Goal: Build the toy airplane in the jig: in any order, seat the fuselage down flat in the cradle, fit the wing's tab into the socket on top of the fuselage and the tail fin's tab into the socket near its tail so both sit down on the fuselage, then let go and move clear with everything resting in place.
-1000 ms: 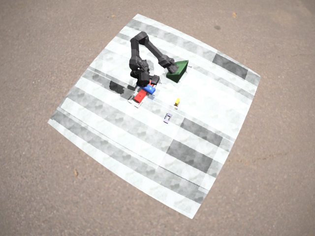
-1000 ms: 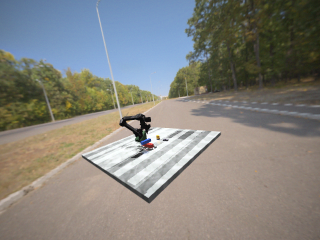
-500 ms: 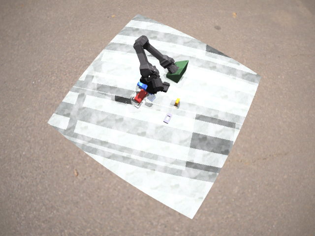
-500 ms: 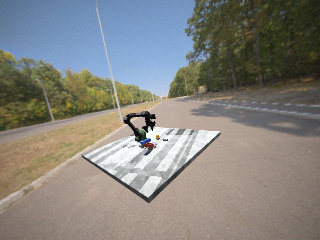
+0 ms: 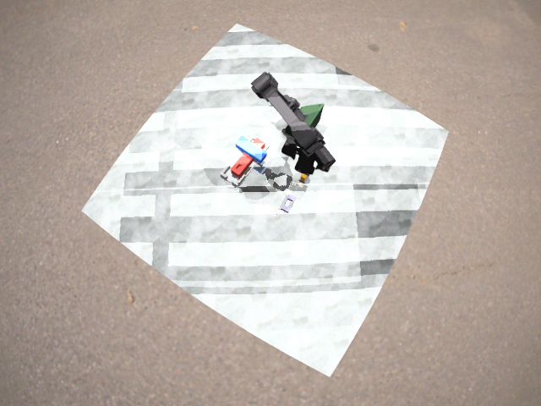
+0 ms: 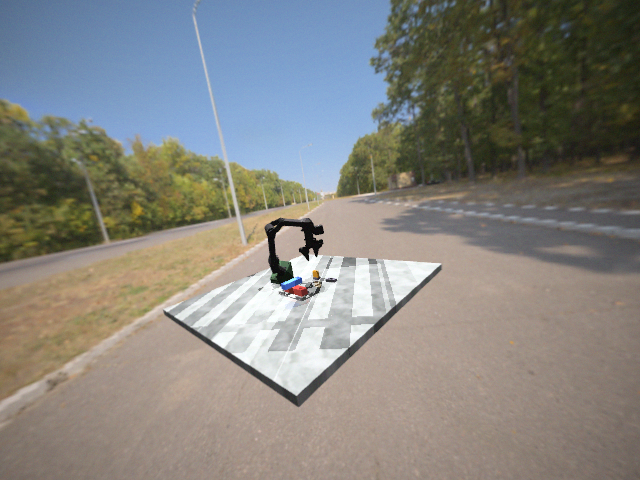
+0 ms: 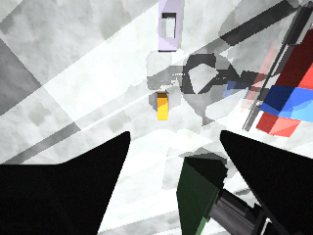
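The red fuselage (image 5: 240,166) (image 6: 299,290) (image 7: 280,125) lies in the white jig cradle (image 5: 226,174). The blue wing (image 5: 251,149) (image 6: 291,283) (image 7: 290,101) sits across its top. The small yellow tail fin (image 5: 303,177) (image 6: 315,274) (image 7: 162,106) lies on the table, apart from the jig. My gripper (image 5: 305,167) (image 6: 310,251) (image 7: 174,134) is open and empty. It hangs above the table close to the tail fin, to the side of the jig. In the wrist view the fin lies just ahead of the two black fingers.
A small lilac block with a slot (image 5: 287,203) (image 7: 169,27) lies beyond the fin. My gripper's ring-shaped shadow lies between fin and jig. The arm's green base (image 5: 312,114) (image 7: 198,196) stands behind. The striped table top (image 5: 262,283) ends at edges all round.
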`<state>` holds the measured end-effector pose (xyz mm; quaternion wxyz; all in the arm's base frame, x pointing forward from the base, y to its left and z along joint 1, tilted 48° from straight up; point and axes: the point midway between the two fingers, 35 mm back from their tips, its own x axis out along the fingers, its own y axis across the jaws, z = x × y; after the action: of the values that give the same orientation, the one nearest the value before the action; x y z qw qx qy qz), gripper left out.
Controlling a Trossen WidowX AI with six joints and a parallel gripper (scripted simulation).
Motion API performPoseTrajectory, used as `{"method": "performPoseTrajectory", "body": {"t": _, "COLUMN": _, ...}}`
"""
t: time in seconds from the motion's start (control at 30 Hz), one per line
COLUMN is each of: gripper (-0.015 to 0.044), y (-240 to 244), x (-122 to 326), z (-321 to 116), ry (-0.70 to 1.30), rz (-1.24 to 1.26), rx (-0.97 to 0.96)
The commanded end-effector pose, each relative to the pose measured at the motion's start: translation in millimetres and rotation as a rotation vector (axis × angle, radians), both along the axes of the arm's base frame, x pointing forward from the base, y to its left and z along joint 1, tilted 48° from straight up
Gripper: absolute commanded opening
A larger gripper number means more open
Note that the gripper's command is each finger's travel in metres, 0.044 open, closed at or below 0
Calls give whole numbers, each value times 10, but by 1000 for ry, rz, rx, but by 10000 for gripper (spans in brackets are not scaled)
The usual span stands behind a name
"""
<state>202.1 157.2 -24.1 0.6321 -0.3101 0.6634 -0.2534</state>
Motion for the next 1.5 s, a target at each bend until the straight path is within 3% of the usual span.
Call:
{"method": "performPoseTrajectory", "body": {"t": 0.0, "gripper": 440, "y": 55, "x": -16, "z": -70, "ry": -9, "rz": -17, "rx": 8}}
{"method": "performPoseTrajectory", "body": {"t": 0.2, "gripper": 440, "y": -342, "x": -20, "z": -443, "ry": -11, "rz": -17, "rx": 7}}
{"method": "performPoseTrajectory", "body": {"t": 1.47, "gripper": 440, "y": -750, "x": -19, "z": -825, "ry": -12, "rz": -17, "rx": 5}}
